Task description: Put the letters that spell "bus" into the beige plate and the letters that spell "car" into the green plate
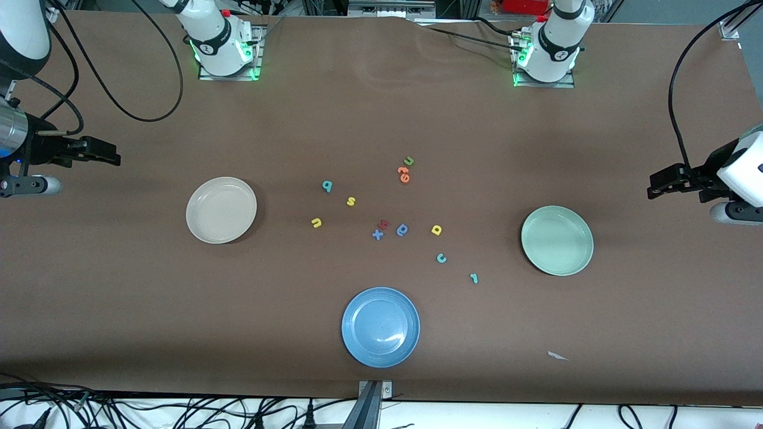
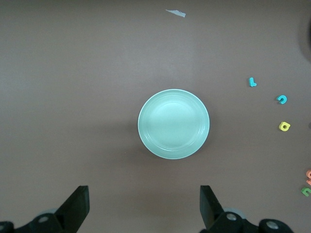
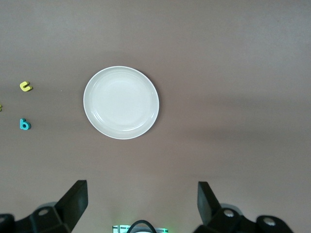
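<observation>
Brown matting covers the whole table (image 1: 119, 310), with cables trailing along its edges. Going across the front view from the right arm's end: the right gripper (image 1: 101, 152) hangs over bare matting, fingers spread and empty. The beige plate (image 1: 221, 210) sits empty near it. Toward the middle lie the teal "b" (image 1: 327, 186), yellow "u" (image 1: 316, 223) and yellow "s" (image 1: 351, 201). The blue plate (image 1: 380, 326) is nearest the camera. Next come the yellow "a" (image 1: 436, 229), teal "c" (image 1: 441, 258) and teal "r" (image 1: 474, 277), all on the matting. The green plate (image 1: 557, 240) is empty. The left gripper (image 1: 661, 185) waits over the table's end, fingers spread wide.
</observation>
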### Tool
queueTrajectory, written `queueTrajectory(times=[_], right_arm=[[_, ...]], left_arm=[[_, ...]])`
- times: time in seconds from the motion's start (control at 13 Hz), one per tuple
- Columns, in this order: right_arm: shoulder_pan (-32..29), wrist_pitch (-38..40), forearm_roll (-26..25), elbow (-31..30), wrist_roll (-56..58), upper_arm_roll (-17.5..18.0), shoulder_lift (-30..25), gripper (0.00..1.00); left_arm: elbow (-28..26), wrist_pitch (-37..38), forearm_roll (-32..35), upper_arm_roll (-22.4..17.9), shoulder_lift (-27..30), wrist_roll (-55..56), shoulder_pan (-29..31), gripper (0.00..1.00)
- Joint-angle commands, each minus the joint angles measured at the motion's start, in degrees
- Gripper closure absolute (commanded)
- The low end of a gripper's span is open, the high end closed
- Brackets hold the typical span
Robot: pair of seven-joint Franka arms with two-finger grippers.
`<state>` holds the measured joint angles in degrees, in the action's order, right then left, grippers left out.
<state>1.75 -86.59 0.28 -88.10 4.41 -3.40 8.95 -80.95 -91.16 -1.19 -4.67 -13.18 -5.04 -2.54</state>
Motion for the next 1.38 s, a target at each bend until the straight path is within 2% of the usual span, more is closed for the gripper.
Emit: queueTrajectory(times=[0.0,0.38,1.31], right_arm=[[0.5,0.5,-0.8,-1.0,-0.1,-0.5,-1.4,0.00],[0.5,-2.1,-0.7,-5.2,0.0,-0.5,-4.0,0.00],[0.5,-2.6,-0.8,-5.3,0.1,-0.3,-4.1,0.00]], left_arm=[[0.1,0.2,1.5,0.1,0.2,-0.9,0.0,0.00],[0.1,0.2,1.5,0.1,0.2,-0.9,0.0,0.00],[0.0,0.2,1.5,0.1,0.2,-0.8,0.0,0.00]])
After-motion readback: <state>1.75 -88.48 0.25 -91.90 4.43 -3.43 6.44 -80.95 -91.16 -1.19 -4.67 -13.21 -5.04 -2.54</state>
